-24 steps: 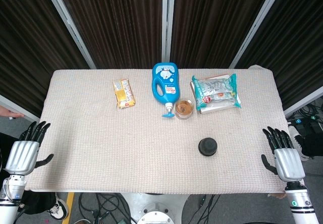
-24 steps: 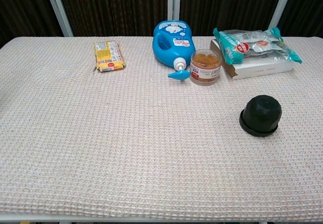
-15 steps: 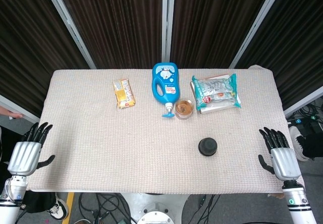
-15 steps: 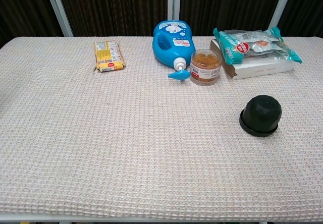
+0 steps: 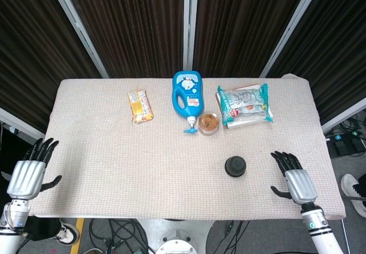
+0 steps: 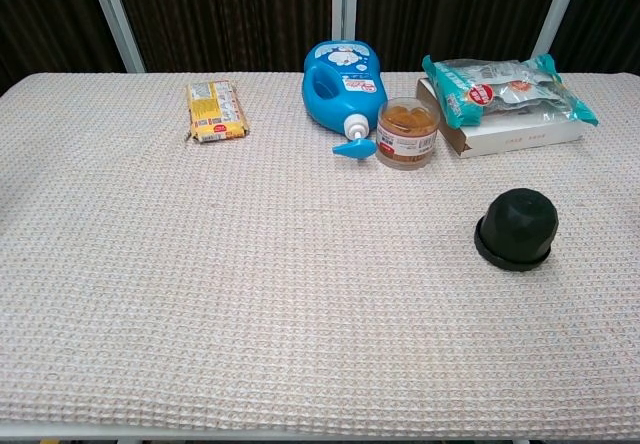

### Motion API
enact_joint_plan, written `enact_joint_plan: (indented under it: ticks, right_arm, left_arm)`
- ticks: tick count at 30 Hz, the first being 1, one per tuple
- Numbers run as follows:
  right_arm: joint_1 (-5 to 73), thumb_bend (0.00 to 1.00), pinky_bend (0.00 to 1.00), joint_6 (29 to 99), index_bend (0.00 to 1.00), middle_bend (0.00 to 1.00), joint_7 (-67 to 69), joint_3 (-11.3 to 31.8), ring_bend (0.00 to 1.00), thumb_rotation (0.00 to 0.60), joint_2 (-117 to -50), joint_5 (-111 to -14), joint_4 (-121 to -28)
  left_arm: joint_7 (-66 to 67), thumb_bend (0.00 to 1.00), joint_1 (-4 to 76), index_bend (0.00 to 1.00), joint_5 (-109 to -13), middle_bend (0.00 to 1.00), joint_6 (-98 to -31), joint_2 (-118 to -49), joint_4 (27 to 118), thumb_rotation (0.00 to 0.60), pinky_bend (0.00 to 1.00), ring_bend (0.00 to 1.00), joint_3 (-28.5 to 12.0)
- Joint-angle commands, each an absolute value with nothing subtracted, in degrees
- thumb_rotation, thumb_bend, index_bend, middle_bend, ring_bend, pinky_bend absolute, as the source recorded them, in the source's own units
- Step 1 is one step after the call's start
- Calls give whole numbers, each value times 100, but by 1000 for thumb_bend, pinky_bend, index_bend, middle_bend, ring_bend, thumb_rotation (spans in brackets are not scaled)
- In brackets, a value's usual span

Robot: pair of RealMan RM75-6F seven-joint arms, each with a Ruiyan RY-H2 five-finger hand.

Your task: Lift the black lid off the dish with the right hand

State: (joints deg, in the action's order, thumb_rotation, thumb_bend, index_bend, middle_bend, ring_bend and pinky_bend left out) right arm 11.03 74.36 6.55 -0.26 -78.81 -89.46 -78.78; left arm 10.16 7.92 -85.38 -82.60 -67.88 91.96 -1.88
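Black lid (image 5: pixel 235 166) on table, labels unreadable — right hand (image 5: pixel 297 182) empty, spread

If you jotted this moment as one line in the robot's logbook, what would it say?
right hand: open, over table edge, right of black lid, not touching | left hand: open, off left edge | black lid: on dish, unlifted

Black lid (image 6: pixel 517 224) is sitting on the dish at table (image 6: pixel 250 294) right, well apart from the jar (image 6: pixel 407 132) and blue bottle (image 6: pixel 344 82).
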Motion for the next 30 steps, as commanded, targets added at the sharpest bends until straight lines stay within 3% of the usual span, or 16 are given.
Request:
enact_joint_plan:
  ticks: [1,16,30]
  right_arm:
    - [1241,7,0,7240,0,68,815,-22,0,600,-8035,-8949,-7789]
    - [1841,0,0,6430,0,68,960,242,0,600,-8850,-8577,-7242]
    - [2034,26,0,6376,0,136,1088,343,0,600,-9237,-8452,-6973]
  left_arm:
    - [991,173,778,92,-8507,66,-8255,-6813,9183,600,209,0,-184]
    - [817,173,781,92,-8510,66,-8208,-6844,9095,600,209,0,-161]
    - [799,173,799,91,-8542,66,-8142,-6889,9021,600,209,0,-118]
